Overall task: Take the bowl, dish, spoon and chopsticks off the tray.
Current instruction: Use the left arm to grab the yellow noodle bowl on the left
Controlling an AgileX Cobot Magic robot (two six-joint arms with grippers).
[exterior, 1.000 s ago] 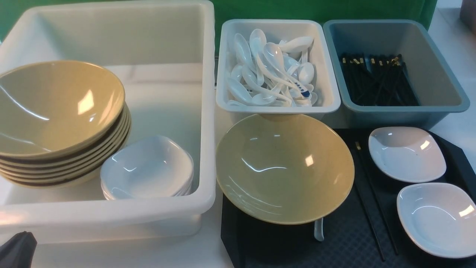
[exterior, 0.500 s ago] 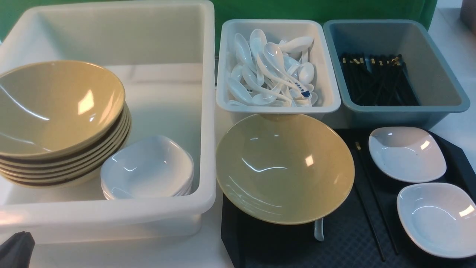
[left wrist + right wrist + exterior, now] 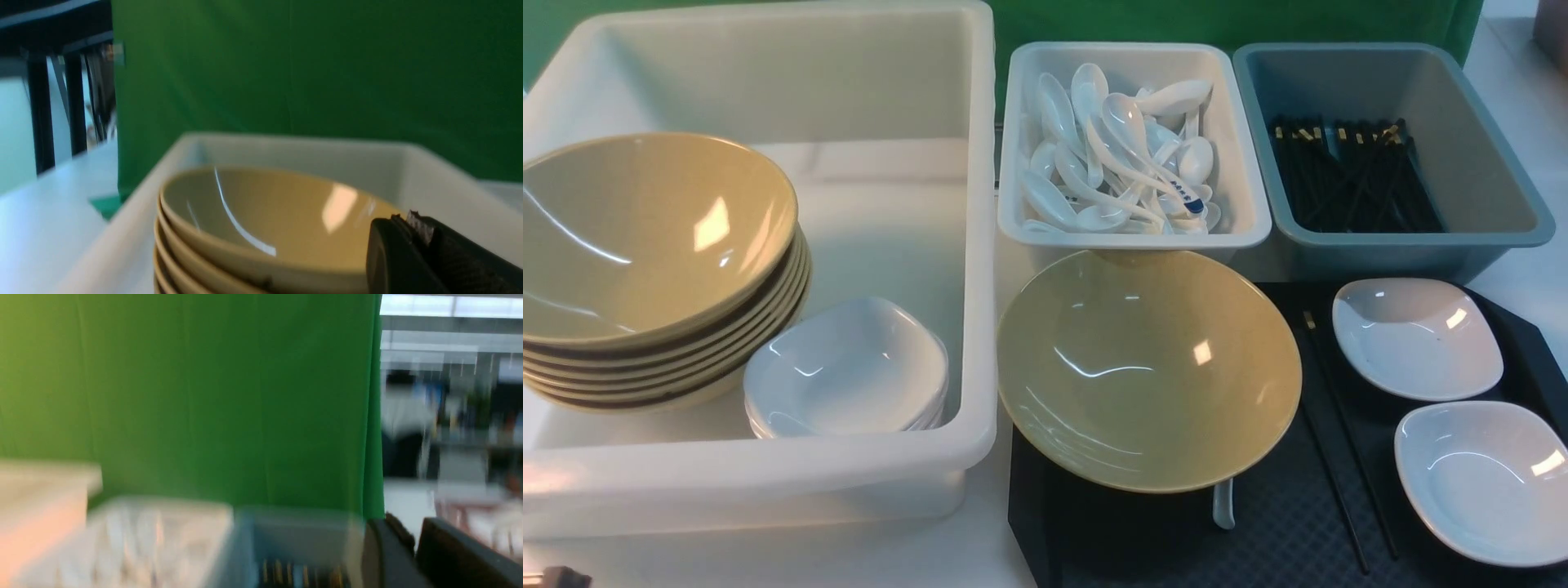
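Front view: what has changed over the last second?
Both grippers moved: they rose, the left one leaving just a sliver in frame at the bottom-left corner. Nothing was gripped or released. The bowl, spoon, chopsticks and dishes stayed on the tray.

The bowl (image 3: 1147,367) hides the spoon (image 3: 1223,506) except its handle end; the tray (image 3: 1143,539) runs off-frame.

The front camera looks down over the large white plastic tub (image 3: 980,245). The left wrist camera, low and close, shares its stacked mustard-yellow bowls (image 3: 245,220).
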